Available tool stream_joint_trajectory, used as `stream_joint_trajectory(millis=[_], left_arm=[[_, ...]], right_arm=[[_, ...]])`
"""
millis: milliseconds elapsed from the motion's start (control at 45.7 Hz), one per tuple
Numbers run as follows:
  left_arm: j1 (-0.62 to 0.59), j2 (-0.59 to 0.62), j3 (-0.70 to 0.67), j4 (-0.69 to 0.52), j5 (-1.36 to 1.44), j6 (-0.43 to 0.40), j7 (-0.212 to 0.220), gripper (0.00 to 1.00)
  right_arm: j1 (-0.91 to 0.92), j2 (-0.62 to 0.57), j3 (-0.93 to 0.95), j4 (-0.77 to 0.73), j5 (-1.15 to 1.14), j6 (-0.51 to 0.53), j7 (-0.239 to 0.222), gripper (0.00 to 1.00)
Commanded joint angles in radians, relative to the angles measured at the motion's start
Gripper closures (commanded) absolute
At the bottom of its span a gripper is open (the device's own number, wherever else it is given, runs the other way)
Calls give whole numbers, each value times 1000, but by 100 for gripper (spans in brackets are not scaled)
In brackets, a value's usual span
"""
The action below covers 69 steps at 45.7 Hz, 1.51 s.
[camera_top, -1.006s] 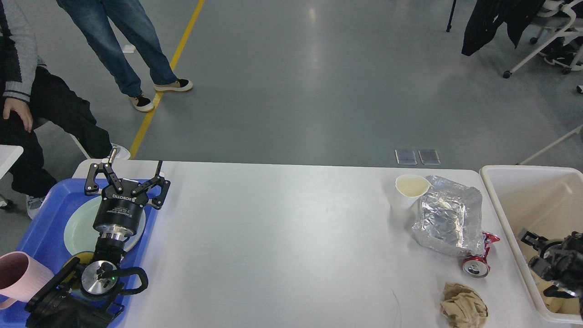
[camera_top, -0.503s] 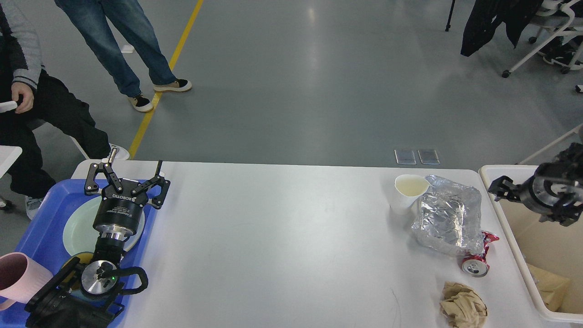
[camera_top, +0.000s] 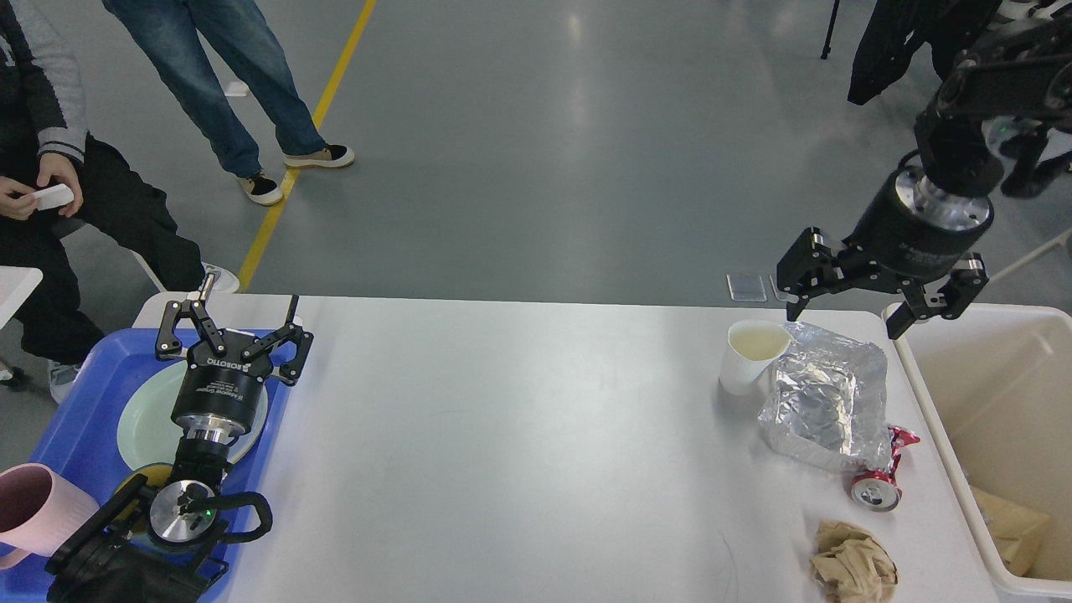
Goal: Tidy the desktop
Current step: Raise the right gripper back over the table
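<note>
— Where do our grippers stand over the desktop (camera_top: 519, 452)?

— Our left gripper (camera_top: 230, 322), fingers apart and empty, hangs above the blue tray (camera_top: 75, 419). Our right gripper (camera_top: 846, 322), fingers also spread, hovers far nearer the rubbish.

— What lies closest?

— The foil (camera_top: 825, 398) sits just below it (paper cup (camera_top: 748, 356) beside), so we judge the right arm takes it.

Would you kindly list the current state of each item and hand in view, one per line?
Left hand: open, empty, over the blue tray.
Right hand: open, empty, above the foil.
Paper cup: upright, empty.
Foil container: crumpled, on the desktop.
Red can: crushed, on its side.
Brown paper: crumpled.
Pink mug: upright on the tray.
Cream bin: open.
</note>
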Motion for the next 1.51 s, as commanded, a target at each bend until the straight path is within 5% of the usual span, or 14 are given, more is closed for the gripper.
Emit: stream_joint_trajectory(millis=[0,197,919,1116,1488], left_arm=[[0,0,0,1,0,0,0,4],[-2,0,0,0,0,0,0,4],[0,0,-1,0,0,0,0,4],[0,0,-1,0,0,0,0,4],[-2,0,-1,0,0,0,0,4]], right_arm=[[160,-4,35,141,3,12,-1,0],[244,25,49,265,3,6,0,0],[102,38,48,162,-3,-123,17,0],[-47,50,49,-45,10,-138,22,0],[-604,136,55,-635,4,-170,13,0]])
